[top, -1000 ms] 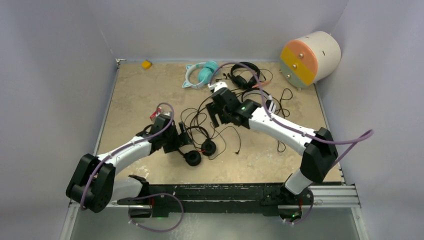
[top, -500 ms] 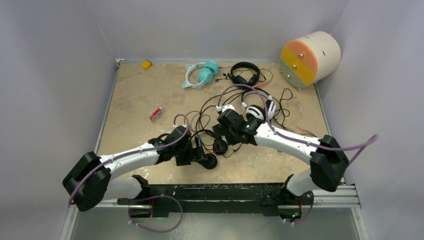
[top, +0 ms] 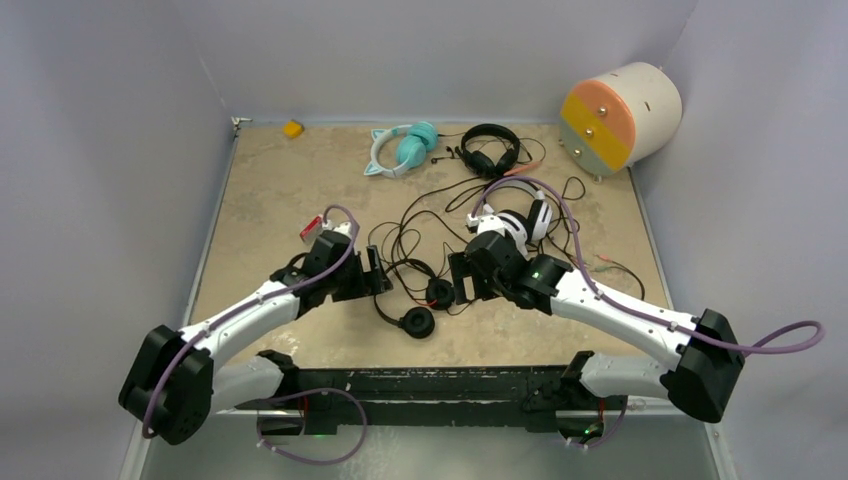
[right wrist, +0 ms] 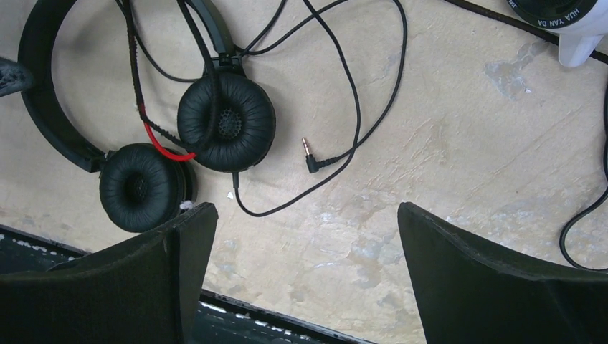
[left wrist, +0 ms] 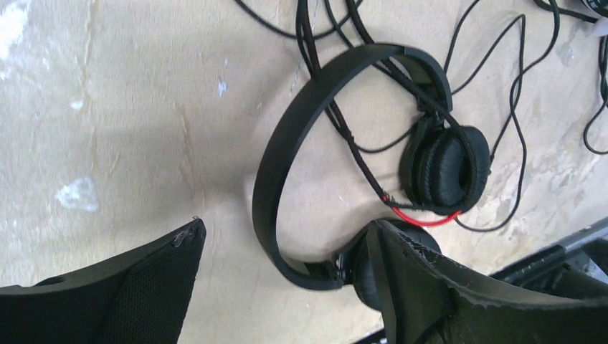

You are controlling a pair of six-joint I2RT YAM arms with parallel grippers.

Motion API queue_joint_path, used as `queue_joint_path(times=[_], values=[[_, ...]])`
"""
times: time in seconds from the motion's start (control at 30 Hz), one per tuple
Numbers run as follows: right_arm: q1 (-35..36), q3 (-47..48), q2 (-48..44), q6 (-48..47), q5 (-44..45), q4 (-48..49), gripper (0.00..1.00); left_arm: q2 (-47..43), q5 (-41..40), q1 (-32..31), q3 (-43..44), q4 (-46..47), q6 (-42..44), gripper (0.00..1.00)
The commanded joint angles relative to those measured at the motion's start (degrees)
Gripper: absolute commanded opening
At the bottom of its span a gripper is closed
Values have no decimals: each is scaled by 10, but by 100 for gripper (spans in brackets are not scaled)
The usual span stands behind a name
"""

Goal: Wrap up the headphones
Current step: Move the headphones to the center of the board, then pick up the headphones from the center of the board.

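Note:
The black headphones with red accents (top: pixel 420 308) lie near the front middle, cable loose around them. My left gripper (top: pixel 374 270) is open just left of them; in the left wrist view (left wrist: pixel 285 229) the headband (left wrist: pixel 283 154) runs between its fingers (left wrist: pixel 147 287), untouched. My right gripper (top: pixel 461 282) is open and empty right of the ear cups (right wrist: pixel 226 122); the jack plug (right wrist: pixel 310 154) lies ahead of it (right wrist: pixel 307 215). The white-and-black headphones (top: pixel 517 222) lie behind my right wrist. The teal cat-ear headphones (top: pixel 403 148) and the all-black headphones (top: pixel 490 148) lie at the back.
Black cables (top: pixel 400 225) tangle across the table's middle. A round white, orange and yellow drum (top: pixel 620 115) lies at the back right. A small yellow block (top: pixel 292 128) sits at the back left, a small red-and-white piece (top: pixel 312 228) by my left wrist. The front rail (top: pixel 450 385) is close.
The black-and-red headphones were shifted right, then my left gripper drew back left and stands open. My right gripper came from the table's middle toward the front, beside the ear cups.

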Motion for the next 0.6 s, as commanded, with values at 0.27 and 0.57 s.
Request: queue_joint_path(times=[0.27, 0.57], values=[[-1, 3, 4, -5, 15, 2, 99, 162, -160, -79, 120, 46, 152, 63], [-1, -3, 16, -17, 8, 16, 99, 223, -140, -81, 149, 27, 173, 41]])
